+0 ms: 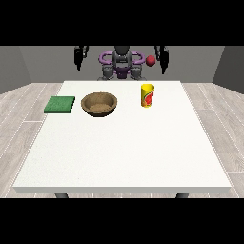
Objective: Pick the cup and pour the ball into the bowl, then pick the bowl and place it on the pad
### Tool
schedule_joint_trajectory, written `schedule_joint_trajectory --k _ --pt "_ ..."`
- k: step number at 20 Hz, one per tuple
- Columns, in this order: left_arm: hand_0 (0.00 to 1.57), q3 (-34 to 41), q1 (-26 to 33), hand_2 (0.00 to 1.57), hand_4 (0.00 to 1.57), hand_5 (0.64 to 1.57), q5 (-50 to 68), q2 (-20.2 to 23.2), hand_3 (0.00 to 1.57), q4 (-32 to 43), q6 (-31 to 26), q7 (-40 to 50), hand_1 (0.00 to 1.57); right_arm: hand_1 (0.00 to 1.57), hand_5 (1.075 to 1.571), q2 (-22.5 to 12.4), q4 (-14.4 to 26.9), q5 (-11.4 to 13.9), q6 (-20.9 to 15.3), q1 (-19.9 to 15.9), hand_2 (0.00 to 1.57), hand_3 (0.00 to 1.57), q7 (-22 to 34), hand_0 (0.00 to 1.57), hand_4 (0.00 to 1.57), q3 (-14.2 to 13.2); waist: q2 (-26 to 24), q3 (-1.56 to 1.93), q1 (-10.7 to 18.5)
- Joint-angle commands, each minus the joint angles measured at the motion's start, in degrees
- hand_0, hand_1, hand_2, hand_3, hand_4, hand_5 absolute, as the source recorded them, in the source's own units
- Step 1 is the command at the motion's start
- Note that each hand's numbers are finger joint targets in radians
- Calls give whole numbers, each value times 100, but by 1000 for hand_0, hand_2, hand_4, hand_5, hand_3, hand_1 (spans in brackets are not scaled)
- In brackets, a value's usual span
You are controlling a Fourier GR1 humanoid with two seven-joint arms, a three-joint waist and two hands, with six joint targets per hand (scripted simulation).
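Cup point(148, 96): yellow with a red mark, upright on your white desk point(124, 152), just right of the bowl.
Ball point(150, 60): red, above and behind the cup, off the desk, close beside the hand at the view's right.
Bowl point(99, 104): brown, upright, between the cup and the pad.
Pad point(60, 104): green, flat, just left of the bowl.
Hand at the view's right point(163, 59): raised behind the cup's side of the desk, touching nothing you can see; fingers cannot tell.
Hand at the view's left point(79, 56): raised too, well apart from the bowl; fingers cannot tell.
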Motion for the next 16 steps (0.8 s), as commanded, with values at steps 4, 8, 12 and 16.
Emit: schedule_joint_trajectory --k 4,8,12,16 --pt "0 83 -106 0 664 1566 94 126 0 -502 5 451 0 0 1533 -236 -487 -32 15 -86 0 0 465 0 875 -90 -1269 157 23" --pt "0 161 189 0 642 1565 894 -495 0 -876 233 1655 0 0 1539 9 -873 -737 -105 344 0 0 1810 0 872 -303 -2144 231 -252" --pt "0 -162 224 0 637 1564 714 -538 0 -1515 655 2540 0 0 1532 -6 -1589 -823 -440 208 0 0 2921 0 861 -294 -2186 236 -195" --pt "0 -258 -498 0 581 1560 479 -506 0 -2117 1017 3019 0 0 1548 -151 -2134 -871 -448 41 0 0 2817 0 789 -502 -1371 239 -192"
